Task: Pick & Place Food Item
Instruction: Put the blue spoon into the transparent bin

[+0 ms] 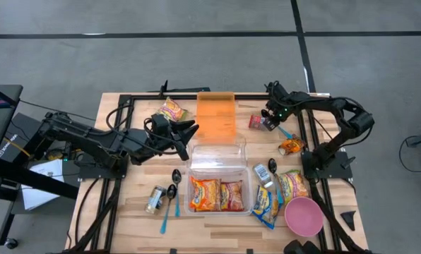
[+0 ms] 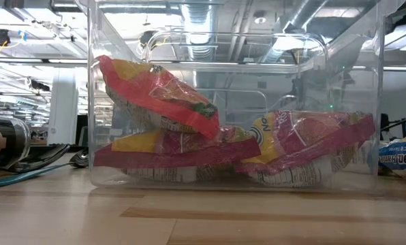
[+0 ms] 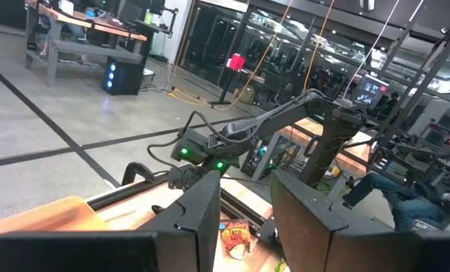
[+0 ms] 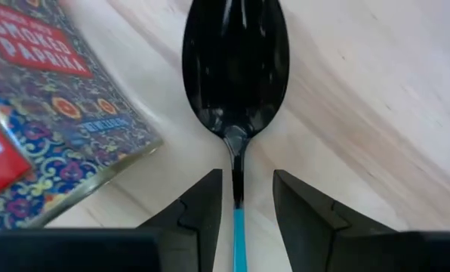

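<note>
- Two dark robot arms work over a wooden table point(image 1: 217, 222), seen from above.
- A clear plastic container point(image 1: 220, 185) sits near the middle of the table. It holds three red and yellow noodle packets point(image 1: 215, 195).
- From table height, one packet point(image 2: 159, 92) leans on top of another, and a further one point(image 2: 305, 146) rests beside them, all inside the container.
- An orange tray point(image 1: 216, 115) lies just behind the container.
- The left gripper point(image 1: 189, 134) hangs at the container's back left corner, beside the orange tray. Its fingers point(image 3: 202, 215) stand partly open with nothing between them.
- The right gripper point(image 1: 270, 118) is at the back right of the table, next to a small red tin point(image 1: 256, 121). Its fingers point(image 4: 202, 204) are partly open, straddling the blue handle of a black spoon point(image 4: 236, 72) that lies flat on the wood. They do not press on the handle.
- A patterned paprika tin point(image 4: 47, 113) lies just beside the spoon's bowl.
- More food packets point(image 1: 281, 190) lie to the right of the container, near a pink bowl point(image 1: 304, 216).
- Two black spoons point(image 1: 174, 190) and a small jar point(image 1: 154, 200) lie to the container's left.
</note>
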`<state>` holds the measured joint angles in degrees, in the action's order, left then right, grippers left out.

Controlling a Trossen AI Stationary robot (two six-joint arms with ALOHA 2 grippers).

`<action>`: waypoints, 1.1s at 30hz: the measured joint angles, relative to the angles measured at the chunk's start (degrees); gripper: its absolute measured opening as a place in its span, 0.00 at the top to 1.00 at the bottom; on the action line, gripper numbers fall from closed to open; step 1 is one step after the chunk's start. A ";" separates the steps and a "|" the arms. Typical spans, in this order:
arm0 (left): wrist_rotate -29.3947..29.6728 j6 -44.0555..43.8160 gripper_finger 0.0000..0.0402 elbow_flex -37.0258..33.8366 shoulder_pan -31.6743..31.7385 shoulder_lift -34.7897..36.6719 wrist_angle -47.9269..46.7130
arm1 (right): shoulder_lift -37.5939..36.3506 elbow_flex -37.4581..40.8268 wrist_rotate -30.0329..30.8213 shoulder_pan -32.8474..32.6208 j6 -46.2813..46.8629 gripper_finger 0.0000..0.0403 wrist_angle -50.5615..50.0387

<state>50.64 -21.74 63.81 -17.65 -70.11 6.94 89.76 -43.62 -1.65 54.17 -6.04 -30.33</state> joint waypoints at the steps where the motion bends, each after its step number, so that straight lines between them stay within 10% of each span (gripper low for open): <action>1: 0.01 0.00 0.72 0.00 0.00 0.00 0.00 | 0.00 -0.02 0.00 0.00 0.00 0.71 -0.02; 33: -1.63 -1.26 0.72 0.00 -0.02 0.00 0.10 | -0.04 -0.02 -1.29 -0.13 -1.54 0.97 -0.90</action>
<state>49.01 -22.99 63.81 -17.67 -70.11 7.04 89.71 -43.64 -2.94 54.04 -7.59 -31.22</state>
